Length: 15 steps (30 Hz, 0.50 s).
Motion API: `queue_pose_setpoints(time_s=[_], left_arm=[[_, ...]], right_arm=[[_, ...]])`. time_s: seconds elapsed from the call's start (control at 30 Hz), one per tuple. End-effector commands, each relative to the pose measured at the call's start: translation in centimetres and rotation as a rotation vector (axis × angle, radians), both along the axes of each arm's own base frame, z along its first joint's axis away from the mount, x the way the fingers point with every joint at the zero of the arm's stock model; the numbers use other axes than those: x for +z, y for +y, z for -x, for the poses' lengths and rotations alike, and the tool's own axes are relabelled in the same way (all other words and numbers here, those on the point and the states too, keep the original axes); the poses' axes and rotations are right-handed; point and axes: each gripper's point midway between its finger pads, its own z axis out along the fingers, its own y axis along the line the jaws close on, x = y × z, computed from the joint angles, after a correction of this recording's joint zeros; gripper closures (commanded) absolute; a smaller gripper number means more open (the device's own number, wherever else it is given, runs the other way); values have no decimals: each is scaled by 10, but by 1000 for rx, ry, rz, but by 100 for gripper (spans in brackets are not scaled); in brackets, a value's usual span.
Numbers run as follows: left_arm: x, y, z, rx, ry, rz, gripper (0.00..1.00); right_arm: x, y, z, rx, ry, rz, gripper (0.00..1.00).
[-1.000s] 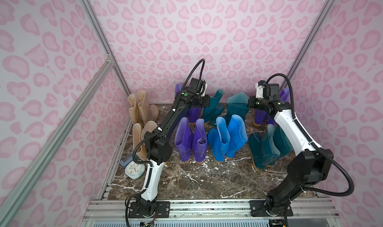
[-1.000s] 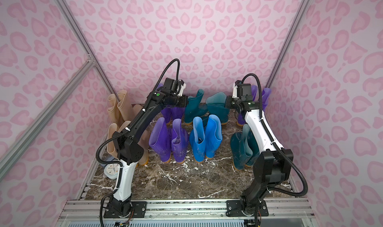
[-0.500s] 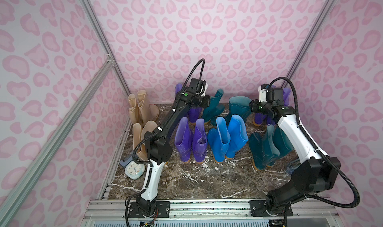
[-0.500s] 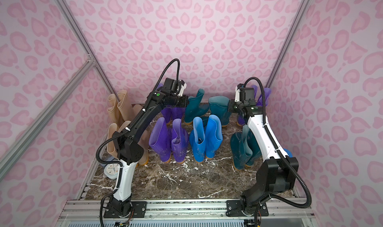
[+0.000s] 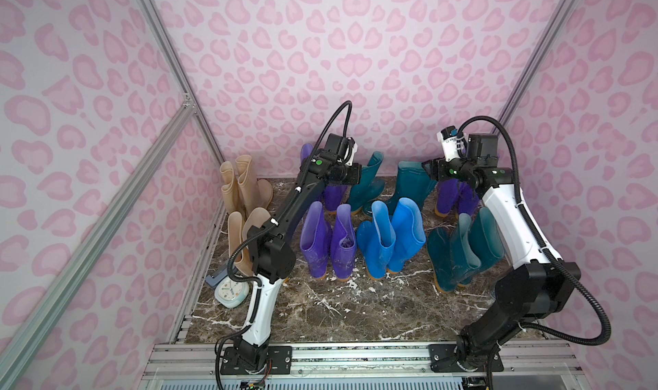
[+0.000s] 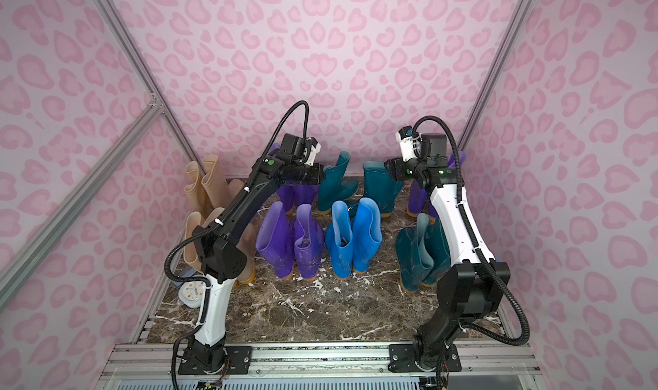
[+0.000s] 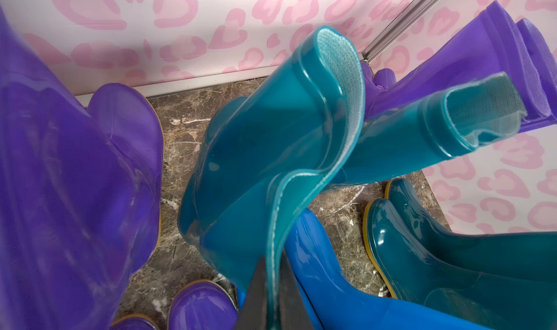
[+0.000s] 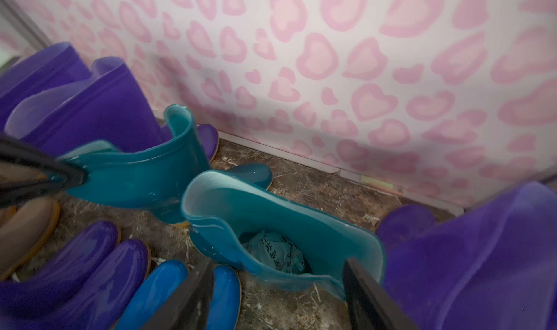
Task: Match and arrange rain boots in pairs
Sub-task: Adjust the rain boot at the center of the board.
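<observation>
My left gripper (image 7: 271, 271) is shut on the rim of a dark teal rain boot (image 7: 265, 150), which leans at the back middle (image 5: 368, 183). The right wrist view shows that same grip on the boot (image 8: 135, 174) by the left gripper (image 8: 45, 174). A second teal boot (image 5: 409, 187) stands upright just right of it, crumpled paper inside (image 8: 271, 253). My right gripper (image 8: 277, 295) is open just above its rim, one finger (image 8: 193, 289) outside the shaft, holding nothing. In both top views it hangs at that boot's right edge (image 5: 429, 169) (image 6: 390, 169).
In front stand a purple pair (image 5: 327, 242), a bright blue pair (image 5: 390, 235) and a teal pair (image 5: 463, 249). More purple boots are at the back (image 5: 333, 196) (image 5: 452, 196). Beige boots (image 5: 242, 185) line the left wall. A pale clock (image 5: 231, 292) lies front left.
My right gripper has opened off the right-hand teal boot's rim and drawn slightly up; the boot stands where it was. The left arm and its boot have not moved.
</observation>
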Motion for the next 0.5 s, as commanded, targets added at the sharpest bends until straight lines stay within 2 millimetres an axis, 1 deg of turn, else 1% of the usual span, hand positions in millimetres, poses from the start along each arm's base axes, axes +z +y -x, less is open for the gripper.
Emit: queue_pose_setpoints(time_s=[0.0, 0.07, 0.13, 0.23, 0.33, 0.4, 0.47], left_arm=[[14, -3, 4, -42, -22, 25, 98], [13, -2, 8, -57, -18, 17, 98], [12, -2, 10, -68, -10, 15, 98], [10, -4, 11, -80, 1, 22, 98], [8, -5, 12, -83, 12, 25, 98], [5, -5, 13, -85, 18, 18, 98], [3, -4, 14, -85, 24, 13, 98]], right_arm=[[-2, 13, 7, 148, -78, 142, 24], [-7, 15, 10, 186, -87, 186, 21], [-13, 23, 15, 238, -67, 234, 20], [-27, 31, 11, 261, -49, 305, 19], [-43, 36, -2, 257, -21, 369, 18], [-52, 35, -11, 256, 9, 397, 18], [-52, 29, -27, 211, 7, 438, 18]])
